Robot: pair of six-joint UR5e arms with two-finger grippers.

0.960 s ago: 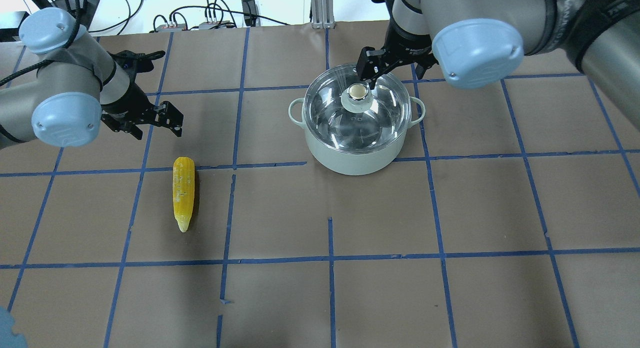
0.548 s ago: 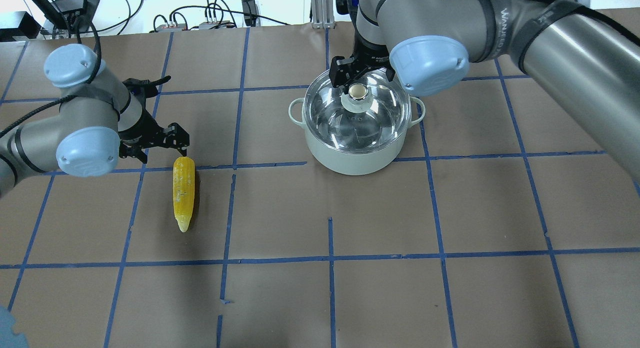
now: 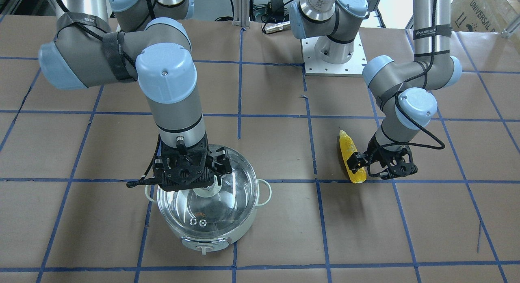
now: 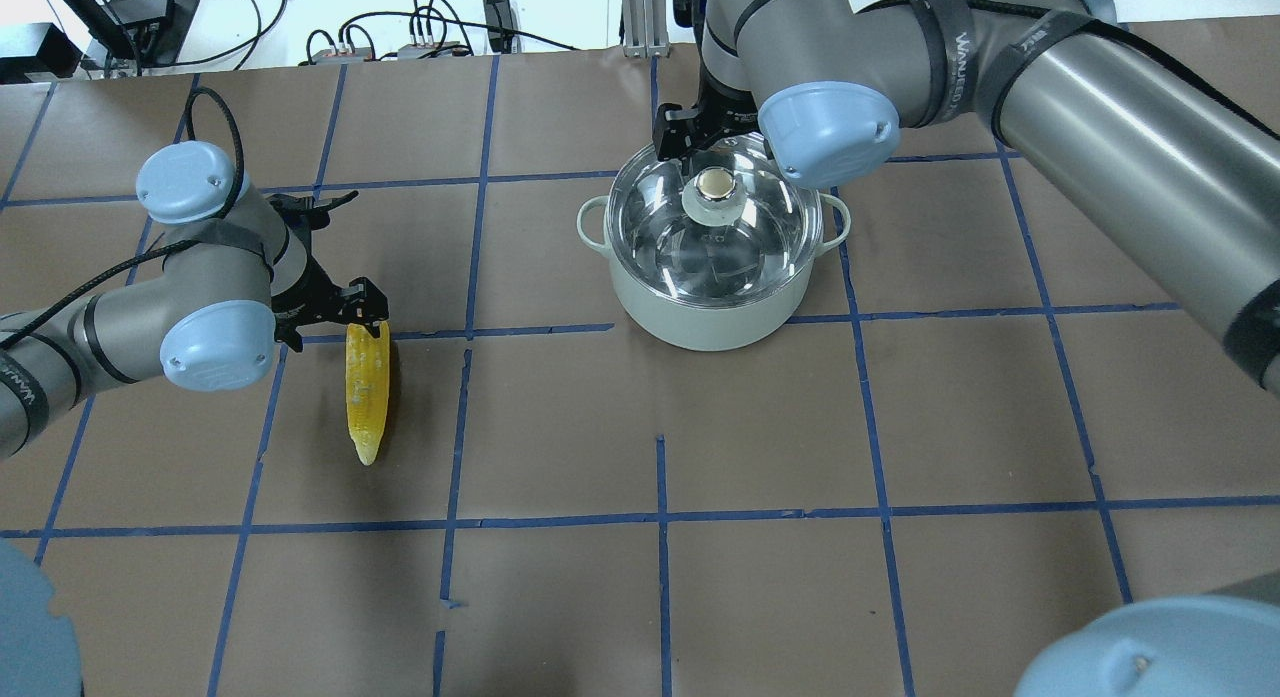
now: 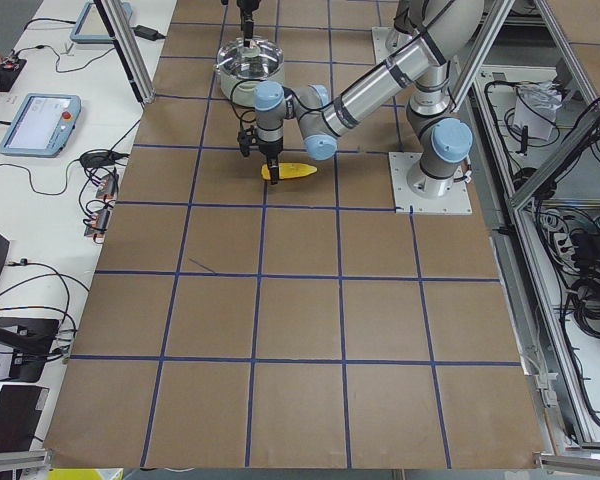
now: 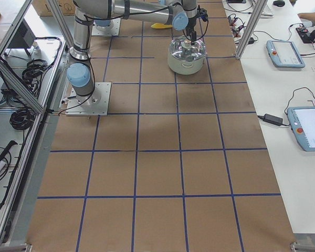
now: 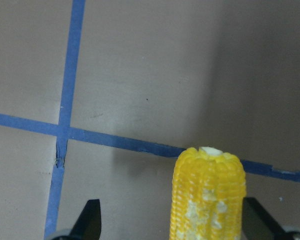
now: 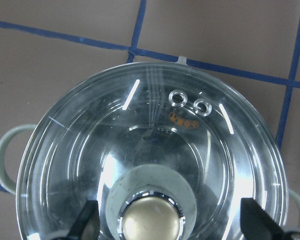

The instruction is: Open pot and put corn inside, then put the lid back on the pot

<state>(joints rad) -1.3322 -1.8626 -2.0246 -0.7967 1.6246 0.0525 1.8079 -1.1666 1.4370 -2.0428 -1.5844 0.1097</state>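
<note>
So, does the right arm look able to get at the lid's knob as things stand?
Probably yes. The right gripper is open over the knob, with one finger on each side, and nothing lies between them. The lid sits on the pot, uncovered.

lid: clear glossy glass, shiny metal rim | pot: smooth pale satin body | corn: bumpy, waxy yellow | table: matt brown paper, blue tape
</note>
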